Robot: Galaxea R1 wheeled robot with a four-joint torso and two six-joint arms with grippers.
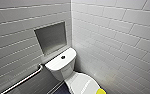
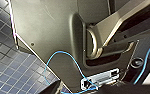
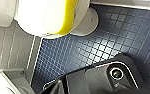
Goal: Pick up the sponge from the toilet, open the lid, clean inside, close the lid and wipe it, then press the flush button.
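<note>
Sponge: the sponge (image 1: 100, 91) is a bright yellow soft block, much smaller than what carries it; the right wrist view shows it edge-on as a yellow band (image 3: 67, 15).
Sponge's place: on the front edge of the lid (image 1: 79, 83), the end farthest from the tank; nothing grips it.
Lid: white, glossy and oval, lying shut over the bowl.
Toilet: the toilet (image 1: 62, 72) is white ceramic and set into the corner of the tiled walls (image 1: 116, 32), with its boxy tank against them.
Flush button: the flush button (image 1: 63, 57) is small, round and dark, in the middle of the flat tank top.
Around: a square grey niche (image 1: 51, 37) is sunk in the wall above the tank; a metal grab bar (image 1: 24, 79) slants along the wall beside the tank; the floor (image 3: 91, 50) is small dark-blue tiles.
In the way: nothing lies on the lid besides the sponge.
Left arm: its wrist camera looks along the robot's own grey panel, with a blue cable (image 2: 66, 56) looped over it and floor tiles beyond.
Right arm: its wrist camera faces the bowl and the floor, well apart from the toilet, with the robot's dark base (image 3: 98, 77) close by.
Pincers: for the left gripper and the right gripper alike, I cannot tell whether spread or pressed together.
</note>
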